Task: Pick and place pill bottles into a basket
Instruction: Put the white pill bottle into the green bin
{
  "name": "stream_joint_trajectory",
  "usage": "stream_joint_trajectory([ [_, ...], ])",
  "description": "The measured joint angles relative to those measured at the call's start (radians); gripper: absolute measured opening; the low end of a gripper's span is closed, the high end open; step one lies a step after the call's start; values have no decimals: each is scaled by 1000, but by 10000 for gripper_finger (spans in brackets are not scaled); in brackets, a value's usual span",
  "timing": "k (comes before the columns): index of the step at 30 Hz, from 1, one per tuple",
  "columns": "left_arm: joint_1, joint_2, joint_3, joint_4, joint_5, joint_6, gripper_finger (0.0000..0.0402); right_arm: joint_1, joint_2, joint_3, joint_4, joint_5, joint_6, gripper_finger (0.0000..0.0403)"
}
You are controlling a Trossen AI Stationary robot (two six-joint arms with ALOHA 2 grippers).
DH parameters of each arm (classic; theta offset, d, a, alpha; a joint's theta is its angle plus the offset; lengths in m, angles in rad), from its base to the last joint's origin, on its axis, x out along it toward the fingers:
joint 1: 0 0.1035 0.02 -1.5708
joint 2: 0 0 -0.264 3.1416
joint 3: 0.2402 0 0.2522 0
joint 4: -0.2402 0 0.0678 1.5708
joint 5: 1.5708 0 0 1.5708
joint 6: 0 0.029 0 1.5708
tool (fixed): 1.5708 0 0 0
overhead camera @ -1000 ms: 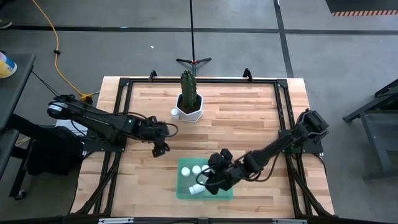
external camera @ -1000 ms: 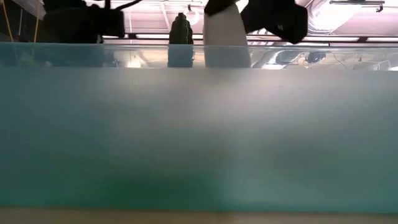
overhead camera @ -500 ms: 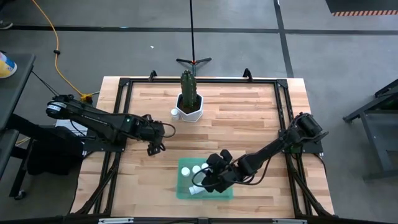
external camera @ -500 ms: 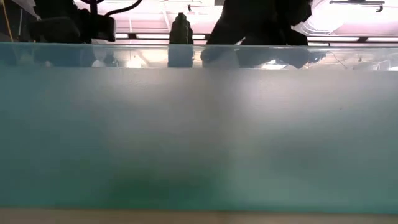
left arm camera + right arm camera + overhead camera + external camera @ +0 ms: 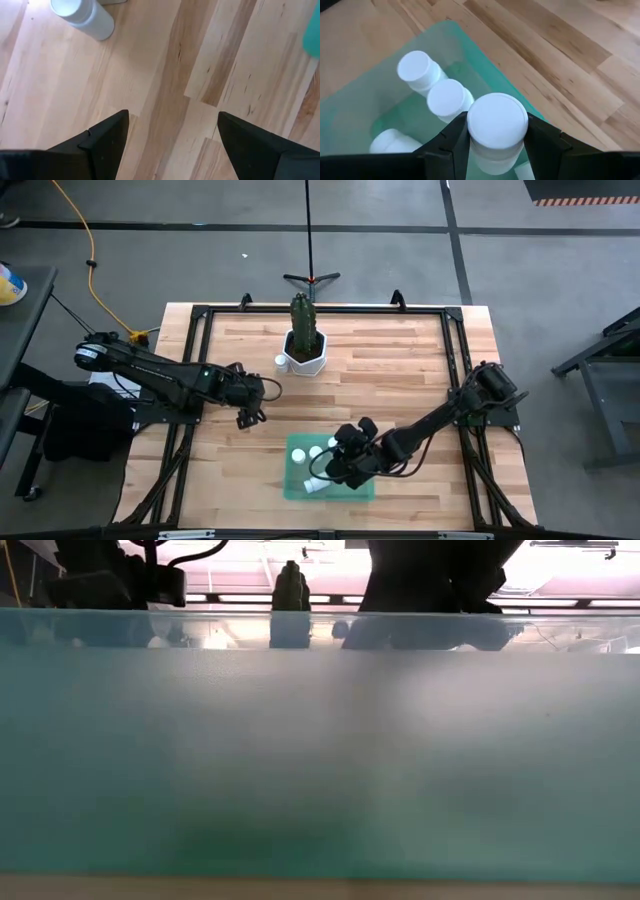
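The green translucent basket [image 5: 296, 480] lies near the table's near edge, and its wall fills the low view [image 5: 320, 760]. My right gripper [image 5: 338, 463] is over the basket, shut on a white pill bottle [image 5: 497, 127]. Two bottles [image 5: 420, 67] [image 5: 447, 98] stand upright in the basket and a third [image 5: 395, 142] lies in it. Another bottle [image 5: 280, 361] stands on the table beside the white plant pot [image 5: 305, 352]; it also shows in the left wrist view [image 5: 82, 12]. My left gripper [image 5: 252, 417] is open and empty over the wood, left of the basket. My right gripper pinches the bottle between its two fingers [image 5: 452, 145], which stand on opposite sides of the bottle's body just under the cap [image 5: 497, 119]. The bottle is upright, cap up, inside the basket's outline. Whether its base rests on the basket floor I cannot tell.
The white hexagonal pot with a green cactus [image 5: 303, 320] stands at the table's far middle. A black frame [image 5: 200, 315] runs round the table top. Bare wood lies between the pot and the basket.
My right gripper has gone down with the bottle, from above the basket's rim into the basket, shifting slightly toward the table's far side. The bottle has stayed upright in the hold and is now hidden behind the basket wall in the low view.
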Motion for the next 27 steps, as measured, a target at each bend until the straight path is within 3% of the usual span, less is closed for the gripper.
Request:
stream_joint_trajectory([
  [25,0,0,0,-1,-34,0,337,-3,98,0,68,-10,26,146],
  [27,0,0,0,-2,-35,0,337,-3,98,0,68,-14,24,161],
])
